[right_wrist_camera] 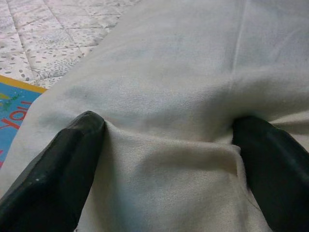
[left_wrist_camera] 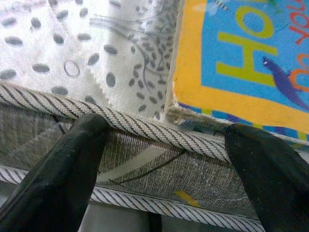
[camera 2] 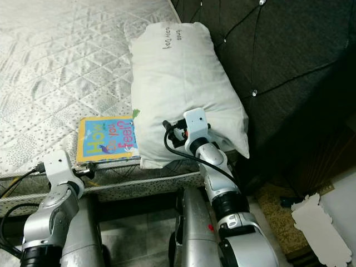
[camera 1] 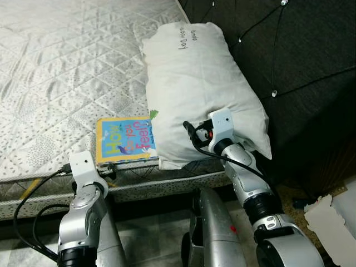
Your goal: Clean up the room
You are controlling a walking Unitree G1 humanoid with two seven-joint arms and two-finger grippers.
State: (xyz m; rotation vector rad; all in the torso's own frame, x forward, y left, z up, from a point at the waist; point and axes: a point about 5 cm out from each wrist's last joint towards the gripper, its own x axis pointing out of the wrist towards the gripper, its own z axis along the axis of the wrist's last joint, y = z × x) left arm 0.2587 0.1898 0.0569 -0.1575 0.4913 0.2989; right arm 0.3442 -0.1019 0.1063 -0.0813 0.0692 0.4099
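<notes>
A white pillow (camera 1: 194, 83) lies on the quilted mattress (camera 1: 55, 67) against the headboard, its near end over the bed's edge. My right gripper (right_wrist_camera: 168, 123) is open, and both fingers press into the pillow's near end so a fold of fabric bulges between them. Partly tucked under the pillow's left side is a colourful picture book (camera 1: 125, 139) with a yellow border. My left gripper (left_wrist_camera: 166, 128) is open at the mattress's piped edge, just below the book's worn near corner (left_wrist_camera: 176, 111), with nothing in it.
A dark tufted headboard (camera 1: 300, 67) rises to the right of the pillow. On the floor at the far right lie torn pieces of white cardboard (camera 1: 328, 222). The mattress stretches away to the left, and grey floor tiles (camera 1: 150, 233) show below the bed.
</notes>
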